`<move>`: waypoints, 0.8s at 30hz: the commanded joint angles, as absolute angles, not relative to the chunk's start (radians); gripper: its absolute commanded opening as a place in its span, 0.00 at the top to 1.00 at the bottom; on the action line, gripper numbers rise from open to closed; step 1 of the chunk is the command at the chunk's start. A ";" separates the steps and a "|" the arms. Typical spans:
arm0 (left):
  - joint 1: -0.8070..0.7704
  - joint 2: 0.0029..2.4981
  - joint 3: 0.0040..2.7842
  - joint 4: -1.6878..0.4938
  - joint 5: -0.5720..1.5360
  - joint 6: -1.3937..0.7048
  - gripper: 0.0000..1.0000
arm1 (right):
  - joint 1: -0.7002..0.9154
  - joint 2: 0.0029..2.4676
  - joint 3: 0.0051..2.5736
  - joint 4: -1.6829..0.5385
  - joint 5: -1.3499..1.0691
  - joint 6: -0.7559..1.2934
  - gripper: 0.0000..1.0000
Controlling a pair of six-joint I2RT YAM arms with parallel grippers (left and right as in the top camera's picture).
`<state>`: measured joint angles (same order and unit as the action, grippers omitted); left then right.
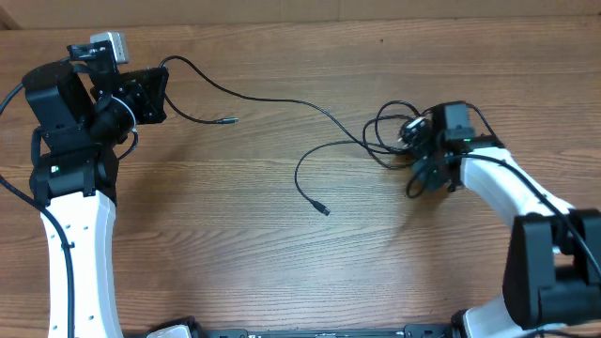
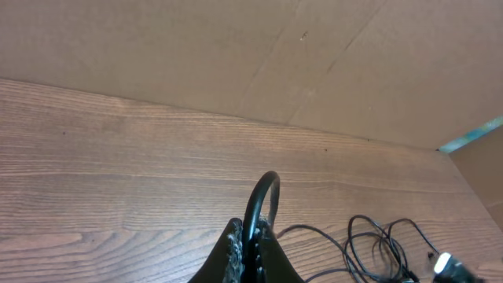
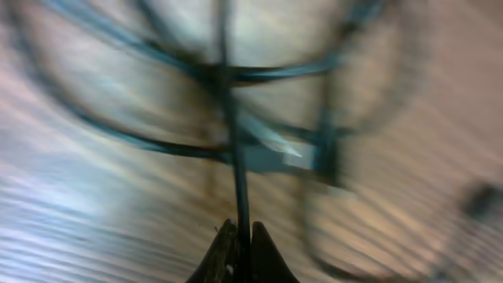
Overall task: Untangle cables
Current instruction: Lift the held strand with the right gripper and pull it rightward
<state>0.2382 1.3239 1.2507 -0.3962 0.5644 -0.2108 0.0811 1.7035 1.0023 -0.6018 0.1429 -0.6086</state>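
Thin black cables lie on the wooden table. One long strand (image 1: 282, 101) runs from my left gripper (image 1: 161, 73) at the far left across to a tangled bundle (image 1: 390, 136) at the right. A plug end (image 1: 227, 120) hangs from my left gripper; another plug end (image 1: 322, 208) lies mid-table. My left gripper (image 2: 255, 236) is shut on a loop of cable (image 2: 263, 192). My right gripper (image 1: 413, 141) sits at the bundle; in the blurred right wrist view its fingers (image 3: 241, 240) are shut on a cable strand (image 3: 232, 149). The bundle also shows in the left wrist view (image 2: 385, 248).
A cardboard wall (image 2: 236, 55) stands along the table's far edge. The white and black arm bodies stand at the left (image 1: 75, 207) and right (image 1: 526, 216) sides of the wooden table (image 1: 235, 244).
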 commanded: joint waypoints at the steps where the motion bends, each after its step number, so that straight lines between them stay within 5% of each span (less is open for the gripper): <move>1: 0.249 1.300 1.263 -0.389 0.538 -0.213 0.96 | 0.021 1.624 1.062 -0.598 0.255 -0.566 0.96; 14: 0.251 1.299 1.443 -0.495 0.249 -0.187 0.96 | -0.191 1.593 1.147 -0.686 0.118 -0.546 0.96; 24: 0.250 1.299 1.543 -0.547 0.244 -0.180 0.96 | -0.315 1.592 1.265 -0.741 0.114 -0.524 0.96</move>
<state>0.2440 1.3128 1.5173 -0.5404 0.2676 -0.2012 -0.2657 1.6142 1.1717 -0.7261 0.1215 -0.5430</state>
